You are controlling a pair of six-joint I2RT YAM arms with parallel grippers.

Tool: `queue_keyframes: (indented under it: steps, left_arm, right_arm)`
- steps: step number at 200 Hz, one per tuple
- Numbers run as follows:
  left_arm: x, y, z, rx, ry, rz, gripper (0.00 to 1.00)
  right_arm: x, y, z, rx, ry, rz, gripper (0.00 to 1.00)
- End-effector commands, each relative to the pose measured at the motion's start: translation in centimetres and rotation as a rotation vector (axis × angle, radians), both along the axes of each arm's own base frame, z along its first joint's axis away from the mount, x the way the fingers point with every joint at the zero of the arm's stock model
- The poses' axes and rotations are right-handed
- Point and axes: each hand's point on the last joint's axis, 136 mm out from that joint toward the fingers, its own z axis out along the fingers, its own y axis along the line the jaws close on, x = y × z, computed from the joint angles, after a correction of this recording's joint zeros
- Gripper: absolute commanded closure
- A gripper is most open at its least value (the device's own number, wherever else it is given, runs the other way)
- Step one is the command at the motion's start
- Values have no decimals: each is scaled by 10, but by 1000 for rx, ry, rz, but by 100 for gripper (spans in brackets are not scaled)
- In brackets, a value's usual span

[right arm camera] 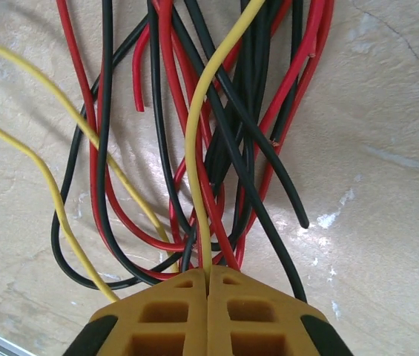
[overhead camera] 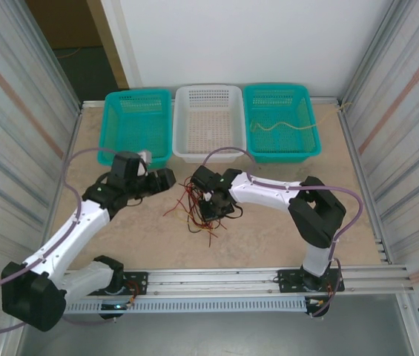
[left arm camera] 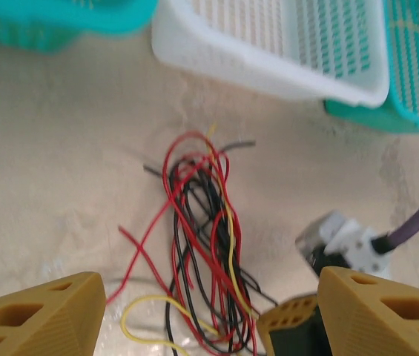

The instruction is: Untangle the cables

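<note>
The cables (overhead camera: 198, 209) lie in one red, black and yellow tangle on the table between my two arms. My right gripper (overhead camera: 213, 203) is down on the tangle's right side. In the right wrist view the right gripper (right arm camera: 208, 271) is shut on the cables (right arm camera: 194, 126), with a yellow strand and a red one running into the seam between its fingers. My left gripper (overhead camera: 169, 180) stands open just left of the tangle. In the left wrist view the left gripper (left arm camera: 209, 317) has its fingers wide apart and the cables (left arm camera: 203, 215) lie ahead of it, unheld.
Three baskets stand in a row at the back: a teal basket (overhead camera: 136, 122), a white basket (overhead camera: 208, 126) and a second teal basket (overhead camera: 279, 144) with a pale yellow cable (overhead camera: 283, 126) in it. Metal walls close off both sides.
</note>
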Motion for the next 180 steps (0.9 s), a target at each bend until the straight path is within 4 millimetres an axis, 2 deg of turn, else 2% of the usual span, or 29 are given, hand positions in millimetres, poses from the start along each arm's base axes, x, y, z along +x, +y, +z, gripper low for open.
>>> queue_keyframes:
  steps: [1, 15, 33, 44, 55, 70, 84, 96, 127, 150, 180]
  left_arm:
    - [4, -5, 7, -41, -26, 25, 25]
    - [5, -9, 10, -40, -35, 12, 25]
    - [6, -14, 12, -42, -45, -4, 25]
    - [6, -18, 10, -43, -43, -13, 26]
    - [4, -22, 6, -43, -33, -24, 27]
    - [2, -29, 5, -59, -36, -45, 28]
    - [-1, -39, 8, -82, -56, -78, 30]
    - [-2, -48, 14, -106, -83, -107, 36]
    - [-3, -65, 30, -168, -146, -169, 42]
    - [-10, -90, 52, -280, -209, -279, 43]
    - [-31, -120, 85, -381, -316, -445, 36]
  right_arm:
    - [-1, 0, 15, 9, 1, 2, 79]
    - [-4, 1, 12, 0, 15, 4, 78]
    - [-8, -2, 4, -22, 27, 4, 88]
    - [-8, -3, 3, -28, 26, 3, 99]
    - [-5, -4, 11, -22, 1, 2, 100]
    - [2, -1, 39, 36, -62, 2, 100]
    - [8, 2, 75, 119, -135, 17, 100]
    - [9, 4, 105, 199, -194, 46, 100]
    - [8, -6, 171, 390, -290, 75, 100]
    - [10, -15, 209, 485, -358, 67, 100]
    - [21, -32, 239, 557, -410, 13, 100]
